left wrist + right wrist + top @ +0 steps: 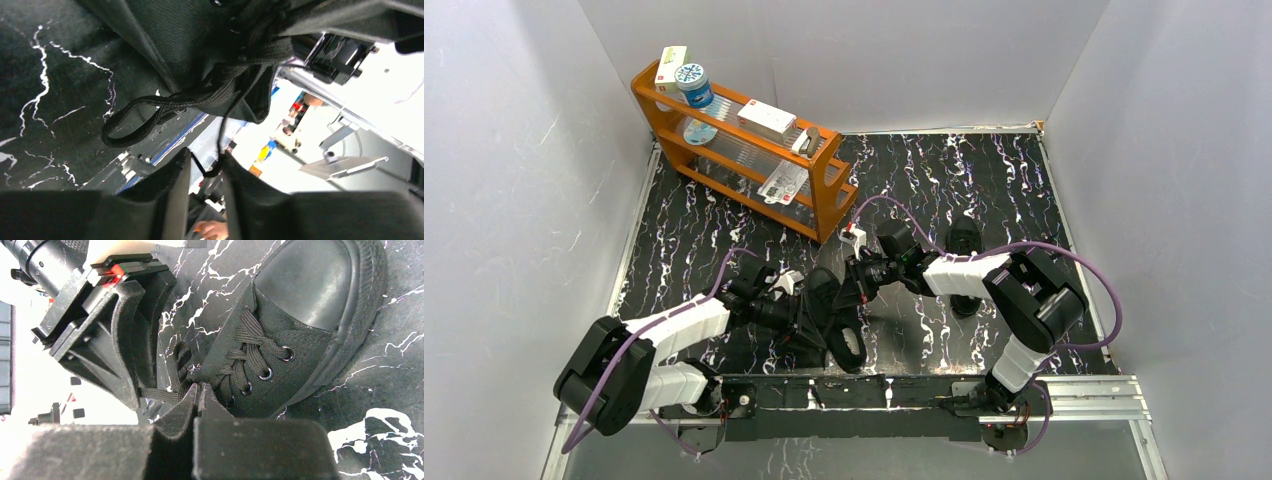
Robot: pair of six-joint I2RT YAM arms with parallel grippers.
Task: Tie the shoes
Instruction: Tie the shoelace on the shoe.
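Note:
One black shoe (844,330) lies at the table's middle front, between both grippers. The other shoe (965,240) stands farther back, behind the right arm. In the left wrist view the shoe (190,35) fills the top, and a lace loop (130,125) hangs from it. My left gripper (206,155) (809,312) has its fingers a little apart, with a thin lace strand (202,167) crossing the gap. My right gripper (199,386) (856,278) is shut, its tips pinching the lace at the shoe's (310,305) lowest eyelets. A flat lace (160,395) runs from there to the left gripper's finger (120,335).
An orange rack (744,150) with boxes and a jar stands at the back left. White walls close in the left, back and right sides. A metal rail (1084,395) runs along the near edge by the arm bases.

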